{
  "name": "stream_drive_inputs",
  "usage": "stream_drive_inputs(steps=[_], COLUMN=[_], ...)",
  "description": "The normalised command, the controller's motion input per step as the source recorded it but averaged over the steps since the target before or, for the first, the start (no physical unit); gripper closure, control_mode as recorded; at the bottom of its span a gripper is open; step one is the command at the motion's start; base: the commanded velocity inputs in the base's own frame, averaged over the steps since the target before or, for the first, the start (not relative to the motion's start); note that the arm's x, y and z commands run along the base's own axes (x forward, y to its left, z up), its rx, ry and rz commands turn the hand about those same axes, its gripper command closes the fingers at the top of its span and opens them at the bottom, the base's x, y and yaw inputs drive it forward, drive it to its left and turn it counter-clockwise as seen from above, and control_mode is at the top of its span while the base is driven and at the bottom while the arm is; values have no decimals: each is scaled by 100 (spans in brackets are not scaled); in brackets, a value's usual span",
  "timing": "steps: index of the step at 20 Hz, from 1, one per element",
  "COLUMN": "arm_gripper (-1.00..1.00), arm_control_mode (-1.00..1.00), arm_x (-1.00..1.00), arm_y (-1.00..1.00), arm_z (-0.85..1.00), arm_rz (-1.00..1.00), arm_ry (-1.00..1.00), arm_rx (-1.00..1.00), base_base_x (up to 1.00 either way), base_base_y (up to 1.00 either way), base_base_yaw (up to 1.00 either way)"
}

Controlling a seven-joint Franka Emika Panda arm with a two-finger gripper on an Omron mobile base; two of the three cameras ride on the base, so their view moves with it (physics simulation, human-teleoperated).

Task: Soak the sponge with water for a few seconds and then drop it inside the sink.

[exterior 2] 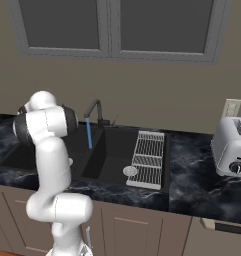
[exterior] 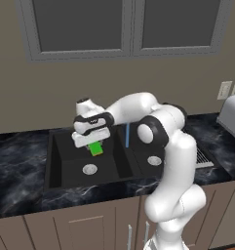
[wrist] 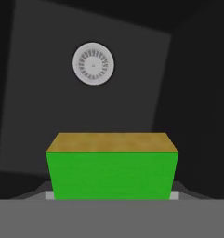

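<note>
My tool clamped on sponge above left basin of sink; water at three o'clock.

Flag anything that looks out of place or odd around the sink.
The water runs from the faucet with nothing under it. The gripper holds the sponge off to one side of the stream, over the left basin of the sink. Nothing looks spilled or damaged.
</note>
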Motion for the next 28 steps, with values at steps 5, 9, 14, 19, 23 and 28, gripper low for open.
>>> stream_drive_inputs(steps=[5, 9, 14, 19, 23, 28], arm_gripper=[100, 100, 100, 100, 100, 100], arm_control_mode=[-100, -100, -100, -100, -100, -100], arm_x=[0, 0, 0, 0, 0, 0], arm_y=[0, 0, 3, 14, 11, 3], arm_z=[-26, -21, -21, -32, -22, -14], arm_rz=[8, 7, 4, 0, 0, 0], arm_ry=[15, 12, 3, 0, -4, -8], arm_rx=[-2, 0, 0, 1, 8, 9], base_base_x=[0, 0, 0, 0, 0, 0], base_base_y=[0, 0, 0, 0, 0, 0], base_base_yaw=[0, 0, 0, 0, 0, 0])
